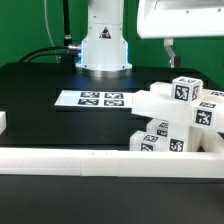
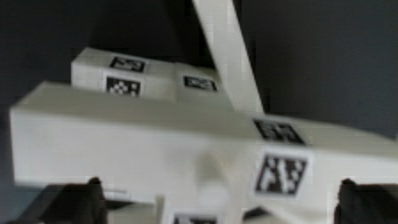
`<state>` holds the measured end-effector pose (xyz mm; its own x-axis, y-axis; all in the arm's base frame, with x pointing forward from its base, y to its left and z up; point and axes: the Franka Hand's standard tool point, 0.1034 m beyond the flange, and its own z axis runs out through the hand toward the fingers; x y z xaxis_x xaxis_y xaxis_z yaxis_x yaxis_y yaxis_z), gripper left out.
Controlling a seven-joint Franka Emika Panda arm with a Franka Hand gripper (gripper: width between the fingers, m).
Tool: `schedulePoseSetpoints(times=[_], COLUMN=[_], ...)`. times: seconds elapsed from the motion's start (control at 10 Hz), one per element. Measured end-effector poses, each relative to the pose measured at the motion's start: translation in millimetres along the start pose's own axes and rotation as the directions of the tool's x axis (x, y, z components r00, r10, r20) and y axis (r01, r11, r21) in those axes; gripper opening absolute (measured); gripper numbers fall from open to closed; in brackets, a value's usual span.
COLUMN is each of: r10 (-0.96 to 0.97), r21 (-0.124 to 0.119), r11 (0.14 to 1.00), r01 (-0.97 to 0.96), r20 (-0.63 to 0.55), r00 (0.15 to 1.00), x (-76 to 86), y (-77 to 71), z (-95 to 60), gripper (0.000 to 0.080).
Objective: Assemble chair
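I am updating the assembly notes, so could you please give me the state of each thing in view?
Small white plastic chair parts with black-and-white tags: clustered against the rail, not gripped.
Hand: open, above the parts, holding nothing.
Flat white marker board: lying flat on the table.
Long plain white border rail: lying along the table's edge.

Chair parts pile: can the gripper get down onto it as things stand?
Probably yes. The gripper hangs above the chair parts with jaws open, and nothing shows between them. The wrist view shows a tagged white block directly below the fingertips. The border rail lies in front, not in the path.
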<state>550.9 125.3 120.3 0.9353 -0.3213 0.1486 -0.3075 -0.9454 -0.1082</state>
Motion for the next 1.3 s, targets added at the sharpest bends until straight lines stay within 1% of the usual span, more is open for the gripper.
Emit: schedulePoseSetpoints(times=[0.1, 0.2, 0.3, 0.4, 0.6, 0.7, 0.8, 0.9, 1.0, 1.1, 1.3], r10=[-0.024, -0.034, -0.045, -0.044, -0.045, -0.068, -0.113, -0.159, -0.189, -0.175, -0.172], r21=[0.0, 0.003, 0.001, 0.003, 0.002, 0.006, 0.009, 0.002, 0.0, 0.002, 0.003], r11=[1.0, 0.999, 0.999, 0.999, 0.999, 0.998, 0.993, 0.987, 0.982, 0.984, 0.985], r01=[0.024, 0.034, 0.045, 0.044, 0.045, 0.068, 0.114, 0.159, 0.189, 0.176, 0.172], r20=[-0.001, -0.008, -0.005, -0.009, -0.008, -0.022, -0.048, -0.044, -0.039, -0.045, -0.044], r00=[1.0, 0.999, 0.999, 0.999, 0.999, 0.997, 0.992, 0.986, 0.981, 0.983, 0.984], x=[-19.0, -34.2, -39.9, -36.3, -37.2, -38.4, -50.0, -68.2, -81.1, -78.2, -78.6], y=[4.0, 1.4, 0.6, 0.7, 0.4, 0.9, 4.9, 3.0, 1.8, 9.1, 9.2], z=[5.7, 11.0, 14.4, 12.9, 13.6, 14.8, 20.1, 25.7, 28.9, 29.5, 29.7], gripper=[0.0649, 0.0649, 0.0649, 0.0649, 0.0649, 0.0649, 0.0649, 0.0649, 0.0649, 0.0649, 0.0649])
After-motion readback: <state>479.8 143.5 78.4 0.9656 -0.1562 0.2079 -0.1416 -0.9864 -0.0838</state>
